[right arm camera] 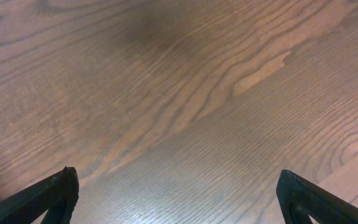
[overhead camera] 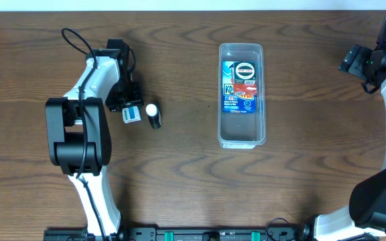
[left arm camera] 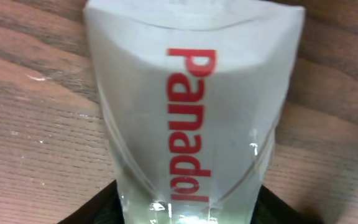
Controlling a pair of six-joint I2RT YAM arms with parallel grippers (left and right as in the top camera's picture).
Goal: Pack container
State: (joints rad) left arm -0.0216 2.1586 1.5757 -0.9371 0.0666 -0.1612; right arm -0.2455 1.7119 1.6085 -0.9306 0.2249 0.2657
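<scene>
Container sits right of centre in the overhead frame, long axis top to bottom, with a blue printed box flat in its upper half. Left gripper is left of centre, down at a small Panadol box that fills the left wrist view, dark fingers at its lower corners. Can't tell if they're clamping it; a dark bottle with a white cap is just right of it. Right gripper is at upper right, well apart from the container, fingers spread wide over bare table, holding nothing.
</scene>
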